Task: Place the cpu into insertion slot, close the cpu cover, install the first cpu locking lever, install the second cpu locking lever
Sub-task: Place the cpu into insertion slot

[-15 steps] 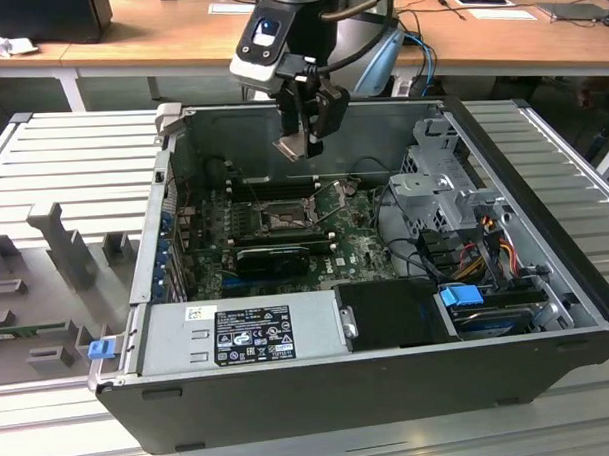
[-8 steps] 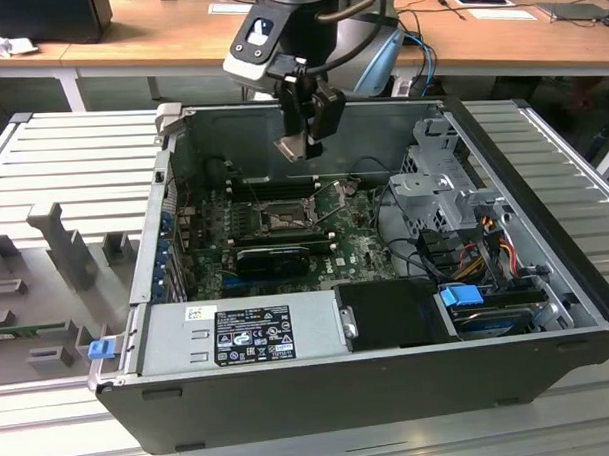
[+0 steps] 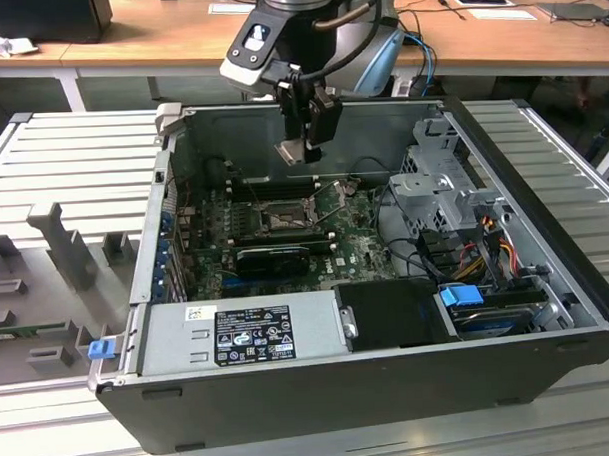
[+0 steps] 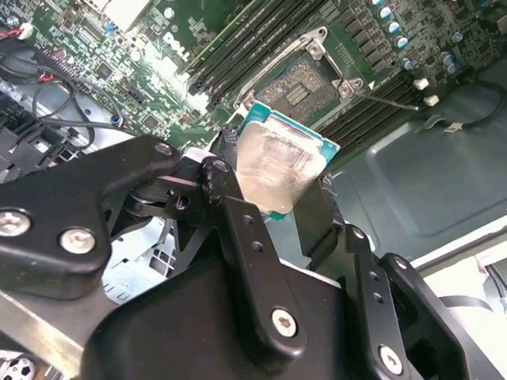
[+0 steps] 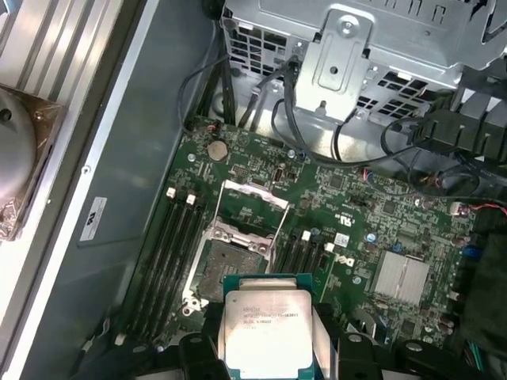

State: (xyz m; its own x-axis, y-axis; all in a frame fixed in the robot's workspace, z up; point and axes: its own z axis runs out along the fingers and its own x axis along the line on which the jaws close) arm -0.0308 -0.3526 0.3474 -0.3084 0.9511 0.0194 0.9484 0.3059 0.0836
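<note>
gripper [image 3: 300,148] clamps cpu [image 5: 266,332] by its edges, slot [image 3: 284,221] at its 6 o'clock in exterior view; likely light, stiff, slick.

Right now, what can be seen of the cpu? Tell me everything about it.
The cpu is a small flat square chip: a pale silver metal lid with faint print, set on a teal-green base that shows as a thin border. It is held in the air by the end effector, which clamps it at two opposite edges. In both wrist views it hangs clear of the empty insertion slot, not seated and not touching it. Nothing else touches it.
</note>
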